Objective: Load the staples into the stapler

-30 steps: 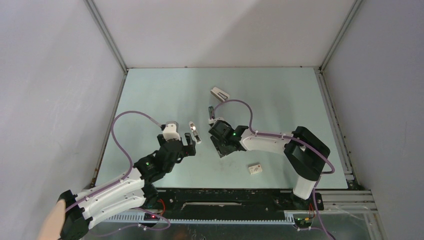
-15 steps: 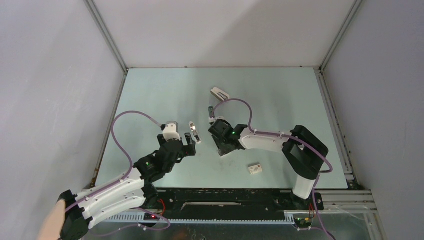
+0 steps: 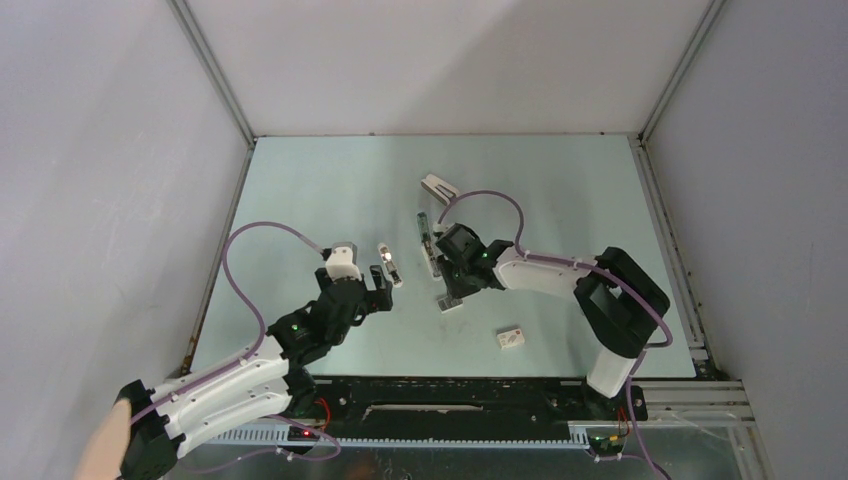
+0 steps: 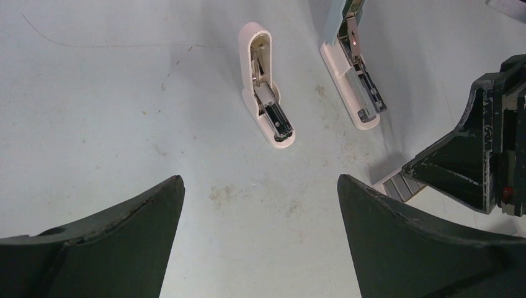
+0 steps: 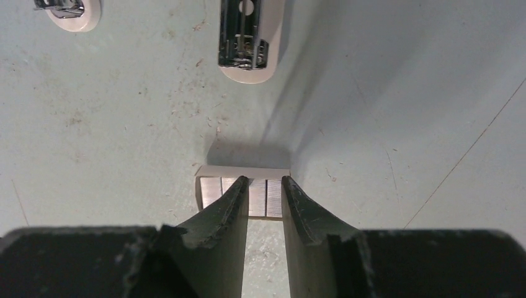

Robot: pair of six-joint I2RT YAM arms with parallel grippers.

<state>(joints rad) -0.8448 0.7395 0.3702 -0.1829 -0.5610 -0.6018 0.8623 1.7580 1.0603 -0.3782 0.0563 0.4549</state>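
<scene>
The staples (image 5: pixel 209 192) lie flat on the worktop (image 3: pixel 330 180). The right gripper (image 5: pixel 263 181) is right over the staples. Its two fingers are close together with a thin gap, and I cannot tell if it is grasping them. The stapler (image 3: pixel 428 240) lies open just beyond the staples, not touching them. A shorter white stapler (image 3: pixel 389 265) lies left of the staples. The left gripper (image 4: pixel 259 180) hangs further left of the staples, spread wide, holding nothing.
</scene>
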